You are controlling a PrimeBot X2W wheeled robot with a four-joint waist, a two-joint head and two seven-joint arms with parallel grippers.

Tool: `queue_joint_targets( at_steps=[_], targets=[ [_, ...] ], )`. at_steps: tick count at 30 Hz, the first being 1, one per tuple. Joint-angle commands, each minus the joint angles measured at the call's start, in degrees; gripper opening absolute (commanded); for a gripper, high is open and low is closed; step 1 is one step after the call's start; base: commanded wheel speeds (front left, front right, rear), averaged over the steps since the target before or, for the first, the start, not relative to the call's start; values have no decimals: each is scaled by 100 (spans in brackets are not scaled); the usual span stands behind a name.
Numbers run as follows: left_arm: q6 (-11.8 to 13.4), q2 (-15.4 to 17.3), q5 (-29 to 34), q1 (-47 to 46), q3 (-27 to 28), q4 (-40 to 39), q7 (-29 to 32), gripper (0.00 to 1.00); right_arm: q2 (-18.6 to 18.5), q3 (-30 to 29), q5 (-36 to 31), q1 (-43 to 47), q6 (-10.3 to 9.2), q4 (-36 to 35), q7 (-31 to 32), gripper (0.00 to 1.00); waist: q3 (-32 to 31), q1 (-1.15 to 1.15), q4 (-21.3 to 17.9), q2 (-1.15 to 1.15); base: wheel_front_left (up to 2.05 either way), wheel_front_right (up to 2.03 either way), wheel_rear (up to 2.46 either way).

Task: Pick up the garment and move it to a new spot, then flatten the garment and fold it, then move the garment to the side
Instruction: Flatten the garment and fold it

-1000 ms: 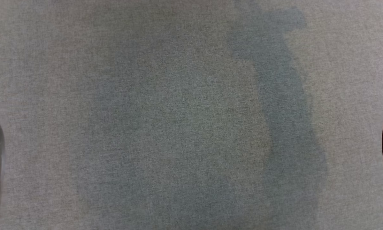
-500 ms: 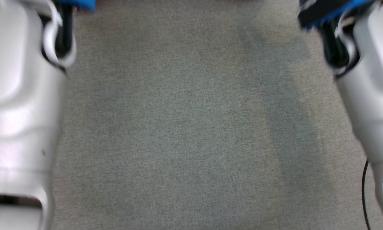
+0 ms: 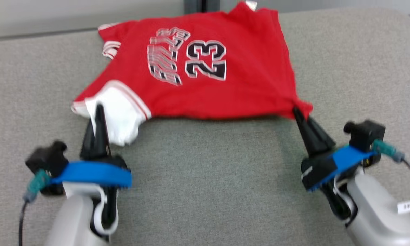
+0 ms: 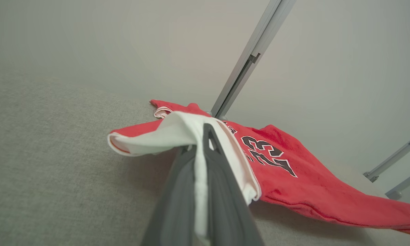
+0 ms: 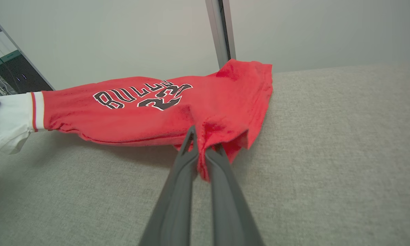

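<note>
The garment is a red jersey with a black and white 23 and white, red-trimmed sleeves, stretched across the far half of the grey table. My left gripper is shut on its white sleeve, with white cloth pinched between the fingers. At the red near-right corner, my right gripper is shut on the fabric. The near edge of the garment hangs taut between the two grippers, slightly above the table, casting a shadow. Its far edge lies at the table's back.
The grey fabric table spreads wide in front of the grippers. A pale wall with a metal post stands behind the table's far edge. Dark equipment sits beyond the table in the right wrist view.
The head camera has tilted up from bare grey cloth, bringing both arms and then the garment into view. The grippers themselves moved too, but whether they are now higher or lower cannot be told.
</note>
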Motion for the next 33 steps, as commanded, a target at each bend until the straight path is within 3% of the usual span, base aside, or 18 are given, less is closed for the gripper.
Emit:
queue_joint_targets(
  at_steps=[1,8,19,26,33],
  targets=[
    [1,-35,1,460,-47,-107,-26,0,-105,64,0,420,2,-43,-16,0,-243,1,-64,0,0,0,0],
    [87,-116,-20,1720,-147,-319,-26,0,-232,43,14,1468,2,-27,-16,0,-870,1,8,0,0,0,0],
    [205,-147,-156,2905,-272,-786,68,0,-326,-222,-43,2694,2,-405,131,0,-1405,1,154,0,0,0,0],
    [222,-91,-171,2955,-349,-866,172,0,-223,-532,-108,2984,2,-721,507,0,-1427,1,145,0,0,0,0],
    [152,23,-20,2484,-459,-795,309,0,-133,-695,-173,2710,2,-818,782,0,-1347,1,82,0,0,0,0]
  ],
)
